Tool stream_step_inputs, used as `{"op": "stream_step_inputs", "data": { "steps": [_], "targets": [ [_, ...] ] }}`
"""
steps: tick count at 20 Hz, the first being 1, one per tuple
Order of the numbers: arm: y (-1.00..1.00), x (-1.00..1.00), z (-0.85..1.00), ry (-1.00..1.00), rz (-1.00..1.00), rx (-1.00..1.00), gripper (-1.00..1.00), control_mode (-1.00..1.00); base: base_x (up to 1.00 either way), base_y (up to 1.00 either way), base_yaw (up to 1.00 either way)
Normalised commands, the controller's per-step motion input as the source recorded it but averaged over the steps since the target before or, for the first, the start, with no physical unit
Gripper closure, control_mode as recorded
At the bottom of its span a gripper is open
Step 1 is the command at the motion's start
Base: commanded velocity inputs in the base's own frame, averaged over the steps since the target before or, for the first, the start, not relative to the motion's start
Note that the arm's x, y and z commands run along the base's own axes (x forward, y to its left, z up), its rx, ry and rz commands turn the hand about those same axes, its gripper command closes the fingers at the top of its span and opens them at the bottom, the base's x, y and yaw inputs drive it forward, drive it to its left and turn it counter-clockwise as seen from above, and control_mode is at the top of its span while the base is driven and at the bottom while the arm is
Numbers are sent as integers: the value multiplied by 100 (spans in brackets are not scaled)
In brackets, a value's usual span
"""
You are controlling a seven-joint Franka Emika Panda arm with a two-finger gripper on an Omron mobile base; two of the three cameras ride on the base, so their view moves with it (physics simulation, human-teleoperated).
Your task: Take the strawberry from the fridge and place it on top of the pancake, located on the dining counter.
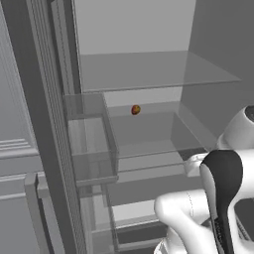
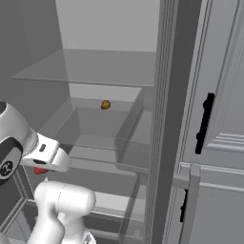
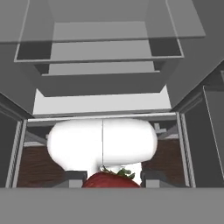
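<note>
Gripping a strawberry (image 3: 112,181), the pincer (image 3: 113,177) has its two dark tips closed against the berry's sides, red flesh and a tuft of green leaves showing between them in the hand view. From the right base view the same berry (image 2: 40,170) shows as a red spot just under the white hand, low in front of the open fridge (image 2: 107,26) and outside its compartment, well below the shelf that carries the other fruit. That other fruit (image 1: 135,109) is a small round one, orange-red with a yellow tinge (what kind it is, I cannot tell); it sits on a glass shelf (image 1: 149,129) close to the back edge, apart from the side walls and from the arm. Above it a second glass shelf (image 1: 149,72) spans the compartment, bare. A clear door bin (image 1: 92,144) hangs on the open door at the left edge of the left base view, touching nothing on the shelves. In the right base view a light grey cabinet (image 2: 224,95) with a short black handle (image 2: 206,124) stands just beside the fridge's right edge.
</note>
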Motion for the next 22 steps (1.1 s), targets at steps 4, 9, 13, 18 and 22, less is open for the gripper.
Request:
{"op": "stream_step_inputs", "data": {
  "steps": [4, 9, 13, 18, 22],
  "targets": [
    [0, 0, 0, 0, 0, 0, 100, 100, -80, 0, 0],
    [0, 0, 0, 0, 0, 0, 100, 100, -89, 4, 0],
    [0, 0, 0, 0, 0, 0, 100, 100, -100, 2, 0],
    [0, 0, 0, 0, 0, 0, 100, 100, -100, 0, 3],
    [0, 0, 0, 0, 0, 0, 100, 100, -100, 0, 21]
  ]
}}
